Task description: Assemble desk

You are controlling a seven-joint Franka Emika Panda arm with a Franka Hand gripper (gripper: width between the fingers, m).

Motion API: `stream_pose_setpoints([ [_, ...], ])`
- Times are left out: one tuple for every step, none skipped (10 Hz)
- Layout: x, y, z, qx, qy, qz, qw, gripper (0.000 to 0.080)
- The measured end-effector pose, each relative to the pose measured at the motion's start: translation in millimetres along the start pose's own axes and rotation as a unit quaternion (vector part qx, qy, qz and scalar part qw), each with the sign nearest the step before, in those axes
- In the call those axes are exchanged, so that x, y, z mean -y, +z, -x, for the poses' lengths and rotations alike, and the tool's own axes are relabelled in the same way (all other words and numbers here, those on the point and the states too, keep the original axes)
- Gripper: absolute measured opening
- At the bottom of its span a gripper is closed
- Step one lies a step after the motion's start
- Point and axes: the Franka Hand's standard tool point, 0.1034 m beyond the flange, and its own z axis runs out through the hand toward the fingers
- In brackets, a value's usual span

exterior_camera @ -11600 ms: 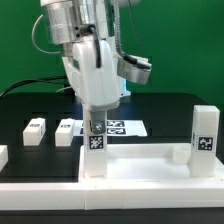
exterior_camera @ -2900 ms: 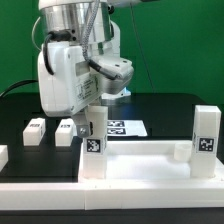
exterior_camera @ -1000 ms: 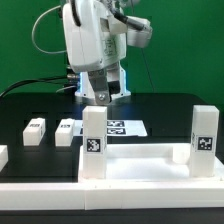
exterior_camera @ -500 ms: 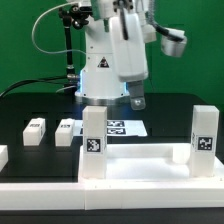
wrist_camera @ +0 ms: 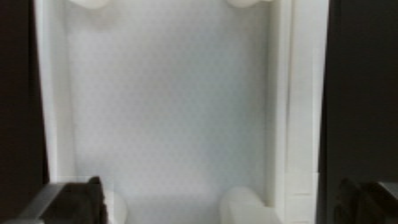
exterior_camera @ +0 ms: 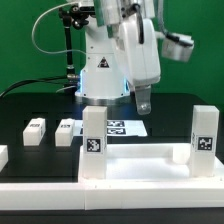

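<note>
The desk's white tabletop panel (exterior_camera: 140,160) lies at the front with its raised rim up. Two tagged square legs stand upright in its corners, one at the exterior view's left (exterior_camera: 94,143) and one at the right (exterior_camera: 205,140). Two more tagged legs (exterior_camera: 36,131) (exterior_camera: 66,130) lie loose on the black table. My gripper (exterior_camera: 143,100) hangs above the panel's far side, between the two standing legs, open and empty. In the wrist view the panel (wrist_camera: 169,100) fills the picture, and my gripper (wrist_camera: 222,205) has its dark fingertips (wrist_camera: 71,200) far apart.
The marker board (exterior_camera: 122,128) lies flat behind the panel. A low white border rail (exterior_camera: 110,190) runs along the front edge. Another white piece (exterior_camera: 3,155) shows at the exterior view's far left. Cables and a stand are behind the arm.
The gripper has let go of the left standing leg, risen and swung to the exterior view's right, over the panel. The leg stays upright in its corner.
</note>
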Motion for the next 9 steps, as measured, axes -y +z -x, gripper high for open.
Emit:
stream_pose_setpoints([
  [-30.8,18.7,-5.0,-0.003,0.013,0.003,1.000,0.0649],
  [-51.2,30.7,-7.7,0.000,0.028,0.013,1.000,0.0649],
  [-63.0,41.9,-6.1,-0.002,0.033,0.019,0.999,0.0649],
  [-73.0,52.7,-1.7,-0.003,0.031,0.028,0.999,0.0649],
  [-70.3,51.2,-1.9,-0.003,0.029,0.027,0.999,0.0649],
  [-70.5,51.6,-2.2,-0.003,0.029,0.027,0.999,0.0649],
  [-71.3,52.5,-2.3,-0.003,0.029,0.028,0.999,0.0649],
  [-75.3,57.9,-0.9,-0.004,0.027,0.034,0.999,0.0649],
  [-84.3,72.8,2.2,-0.006,0.021,0.049,0.999,0.0649],
])
